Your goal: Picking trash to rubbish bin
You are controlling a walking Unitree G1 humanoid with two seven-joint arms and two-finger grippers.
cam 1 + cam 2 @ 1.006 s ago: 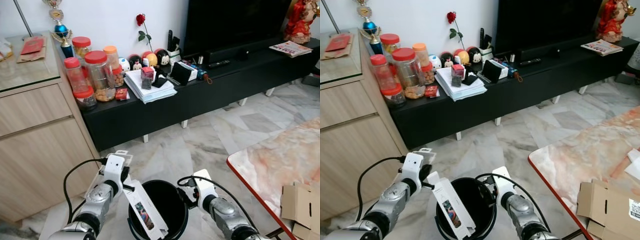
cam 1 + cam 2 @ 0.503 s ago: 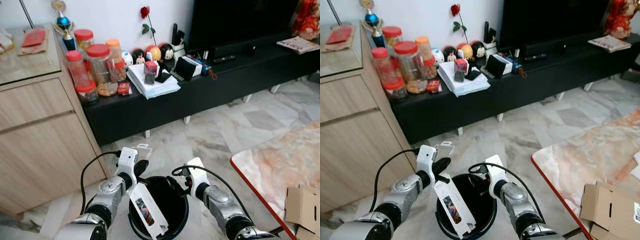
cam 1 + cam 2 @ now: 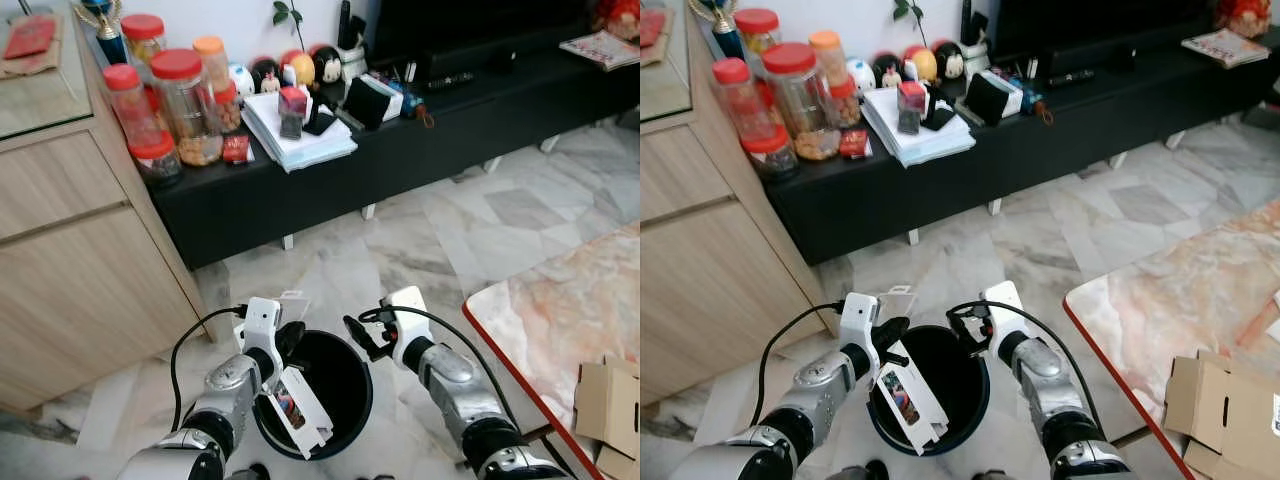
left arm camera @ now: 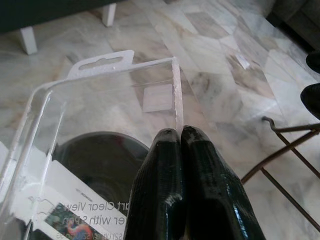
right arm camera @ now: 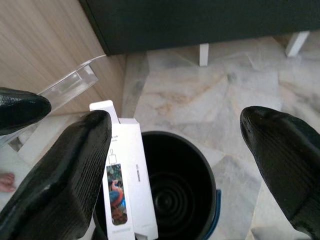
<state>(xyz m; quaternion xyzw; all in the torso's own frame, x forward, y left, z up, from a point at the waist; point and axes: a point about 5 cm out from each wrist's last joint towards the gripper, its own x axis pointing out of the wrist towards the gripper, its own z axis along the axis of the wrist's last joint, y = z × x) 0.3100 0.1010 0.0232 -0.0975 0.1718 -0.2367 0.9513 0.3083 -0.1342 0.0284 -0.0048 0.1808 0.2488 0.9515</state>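
1. Bin [image 3: 345,395]: one black rubbish bin on the floor, under both my grippers.
2. One printed card box lies in the bin; one clear plastic package [image 4: 100,95] is up in the air, pinched by my left gripper [image 4: 181,137].
3. My right gripper [image 5: 180,150] spreads wide above the bin.

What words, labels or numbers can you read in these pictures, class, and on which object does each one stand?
"Clear View": the clear plastic package, pinched in the left gripper.
"with S...": line below it, cut off.
Smaller print on the package: too small.
Jar labels, magazine: blurred.
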